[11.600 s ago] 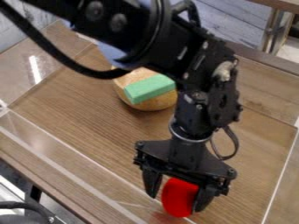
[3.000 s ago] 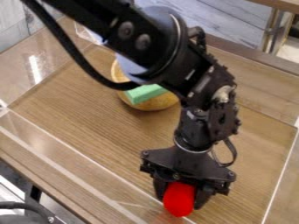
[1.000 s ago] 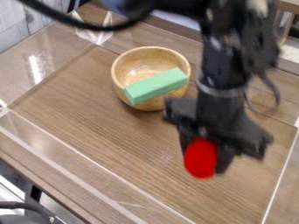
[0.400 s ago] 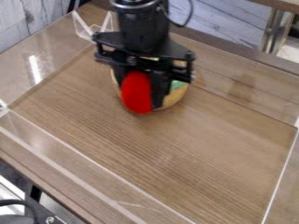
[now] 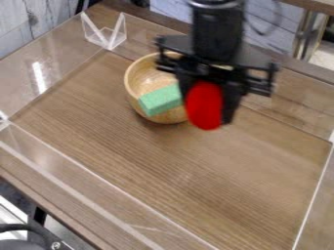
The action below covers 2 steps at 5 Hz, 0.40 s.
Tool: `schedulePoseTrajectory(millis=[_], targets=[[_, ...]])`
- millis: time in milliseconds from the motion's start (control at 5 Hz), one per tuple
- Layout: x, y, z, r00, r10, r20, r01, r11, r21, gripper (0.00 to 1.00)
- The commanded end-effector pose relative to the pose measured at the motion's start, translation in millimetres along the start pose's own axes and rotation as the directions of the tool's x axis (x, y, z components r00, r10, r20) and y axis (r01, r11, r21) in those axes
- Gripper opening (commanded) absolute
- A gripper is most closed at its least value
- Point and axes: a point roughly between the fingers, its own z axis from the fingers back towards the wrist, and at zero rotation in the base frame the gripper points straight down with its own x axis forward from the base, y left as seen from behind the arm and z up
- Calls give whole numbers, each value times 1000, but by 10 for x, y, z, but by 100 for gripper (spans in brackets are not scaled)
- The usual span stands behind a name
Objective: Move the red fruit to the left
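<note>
The red fruit (image 5: pixel 205 104) hangs in the air, pinched between the fingers of the end effector (image 5: pixel 208 98), which points straight down. It sits just right of the wooden bowl (image 5: pixel 146 72), partly overlapping the bowl's right rim in this view. A green block (image 5: pixel 162 99) lies tilted inside the bowl, on the wood-grain counter (image 5: pixel 156 176).

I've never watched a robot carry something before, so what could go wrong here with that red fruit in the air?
The gripper holds the red fruit above the table; being glossy and rounded, it might slip out and roll. It also hangs right beside the wooden bowl with the green block, so a low sideways move might bump them.
</note>
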Motion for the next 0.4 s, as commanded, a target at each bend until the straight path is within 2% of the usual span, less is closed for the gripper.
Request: schedulePoseTrajectory(millis=[0,200], targets=[[135,-193,150,999,-16,49,17,1000,-20,0],[183,-60,289,998,-17,60,19,1000,-24,0]])
